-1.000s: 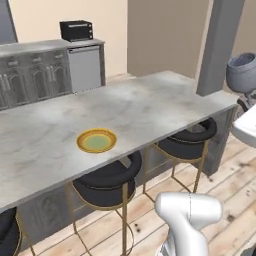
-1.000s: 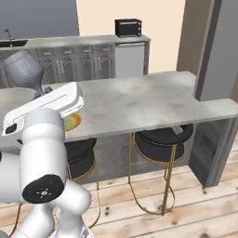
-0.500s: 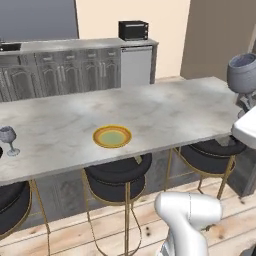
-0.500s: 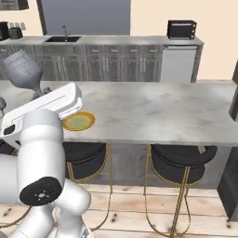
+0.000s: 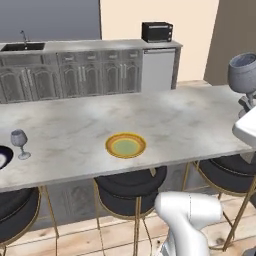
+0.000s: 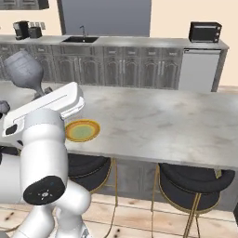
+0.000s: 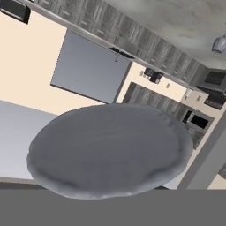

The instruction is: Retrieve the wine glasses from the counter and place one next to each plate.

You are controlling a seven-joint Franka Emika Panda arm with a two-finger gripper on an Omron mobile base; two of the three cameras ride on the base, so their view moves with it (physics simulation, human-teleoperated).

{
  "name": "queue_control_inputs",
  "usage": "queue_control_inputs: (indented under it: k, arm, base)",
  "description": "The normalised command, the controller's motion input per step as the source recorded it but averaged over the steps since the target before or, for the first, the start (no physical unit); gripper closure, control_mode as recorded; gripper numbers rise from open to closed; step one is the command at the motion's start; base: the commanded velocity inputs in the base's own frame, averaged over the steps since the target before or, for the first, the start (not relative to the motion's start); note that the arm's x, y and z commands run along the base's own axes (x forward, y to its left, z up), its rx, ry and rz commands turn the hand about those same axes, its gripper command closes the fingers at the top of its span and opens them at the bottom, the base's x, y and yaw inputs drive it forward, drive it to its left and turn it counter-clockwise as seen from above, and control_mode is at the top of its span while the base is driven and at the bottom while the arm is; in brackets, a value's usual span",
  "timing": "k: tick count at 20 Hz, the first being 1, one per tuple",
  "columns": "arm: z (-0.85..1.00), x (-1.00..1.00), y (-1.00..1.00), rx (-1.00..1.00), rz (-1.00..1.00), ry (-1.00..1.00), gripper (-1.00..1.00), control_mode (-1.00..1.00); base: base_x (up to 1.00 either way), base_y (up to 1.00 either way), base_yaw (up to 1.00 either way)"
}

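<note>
1 wine glass (image 5: 244,72) rides high at the right edge of the left base view, its bowl also at upper left of the right base view; the pincer is clenched on it, though the fingers themselves are hidden. In the hand view its round foot spreads across the middle. A second wine glass (image 5: 19,142) stands on the marbled desk (image 5: 165,117) at far left, beside the dark plate (image 5: 2,157) at the edge. The yellow plate (image 5: 125,145) sits mid-desk near the front rim. 3 black stools (image 5: 129,186) tuck under the desk.
</note>
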Motion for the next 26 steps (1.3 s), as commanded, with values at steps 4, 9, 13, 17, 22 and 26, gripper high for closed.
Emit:
queue_control_inputs:
  k: [4, 9, 13, 17, 22, 26]
  arm:
    - [0.0, 0.0, 0.0, 0.0, 0.0, 0.0, 1.0, 1.0]
    - [0.0, 0.0, 0.0, 0.0, 0.0, 0.0, 1.0, 1.0]
    - [0.0, 0.0, 0.0, 0.0, 0.0, 0.0, 1.0, 1.0]
    - [0.0, 0.0, 0.0, 0.0, 0.0, 0.0, 1.0, 1.0]
    - [0.0, 0.0, 0.0, 0.0, 0.0, 0.0, 1.0, 1.0]
    - [0.0, 0.0, 0.0, 0.0, 0.0, 0.0, 1.0, 1.0]
  base:
    - [0.86, -0.19, 0.1]
    - [0.9, -0.16, 0.1]
    - [0.77, -0.21, 0.2]
    - [0.62, -0.17, 0.24]
    - [0.48, -0.15, 0.27]
    - [0.45, -0.11, 0.25]
